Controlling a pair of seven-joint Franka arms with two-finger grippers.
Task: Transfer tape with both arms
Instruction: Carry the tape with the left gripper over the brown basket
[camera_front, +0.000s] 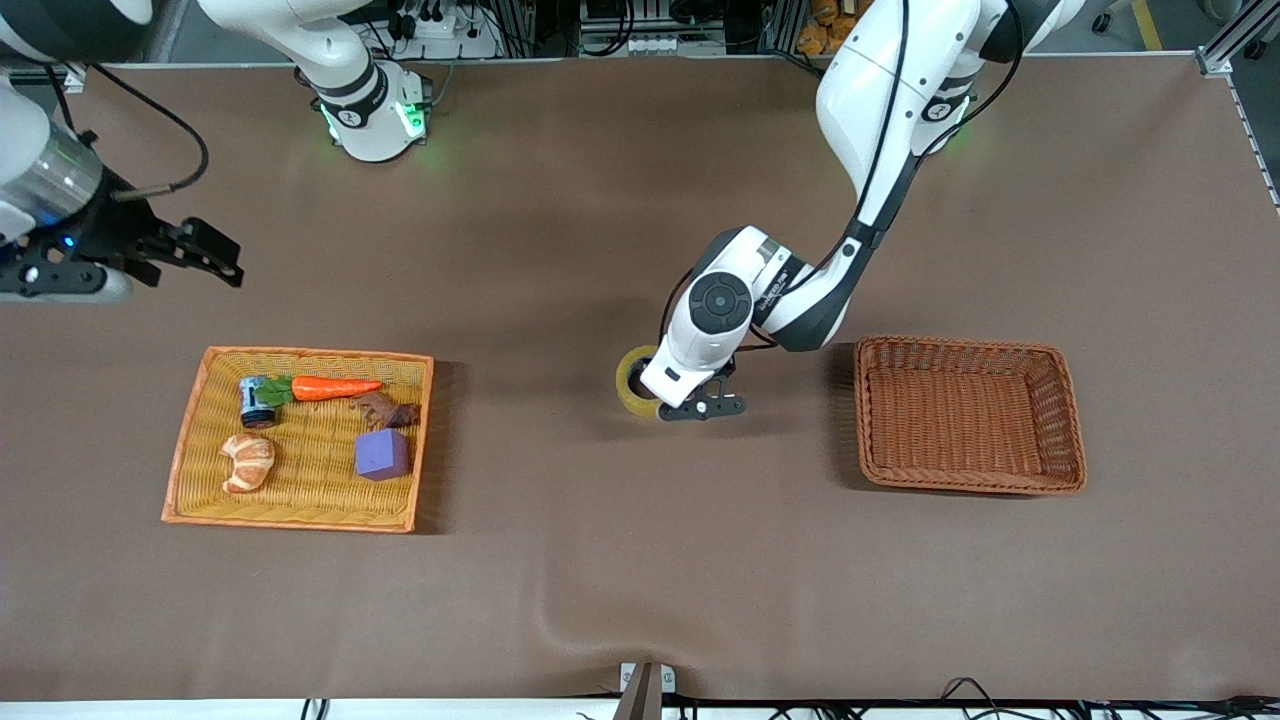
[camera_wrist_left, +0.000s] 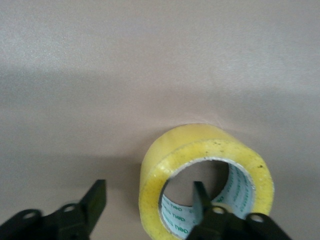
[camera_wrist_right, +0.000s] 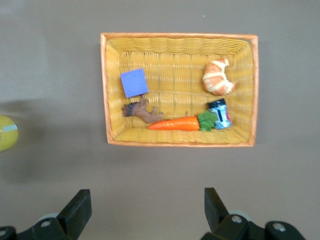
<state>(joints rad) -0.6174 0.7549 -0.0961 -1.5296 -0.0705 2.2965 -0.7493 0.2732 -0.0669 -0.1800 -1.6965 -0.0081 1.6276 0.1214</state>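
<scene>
The tape (camera_wrist_left: 205, 175) lay flat on the table (camera_front: 600, 560), between the yellow tray (camera_front: 190, 470) and the brown basket (camera_front: 1065, 400), its hole facing up. The left claw (camera_wrist_left: 150, 205) straddled its wall, spread wide, one finger (camera_wrist_left: 201, 200) inside the hole. The right claw (camera_wrist_right: 145, 210) hung wide near the tray.

The yellowish translucent ring of tape (camera_wrist_left: 200, 150) looks glossy and smooth, its grey core papery. The brown worktop (camera_front: 600, 560) is matt cloth, faintly rippled. Both woven wicker baskets, yellow (camera_front: 195, 440) and reddish-brown (camera_front: 1070, 420), look rough.
</scene>
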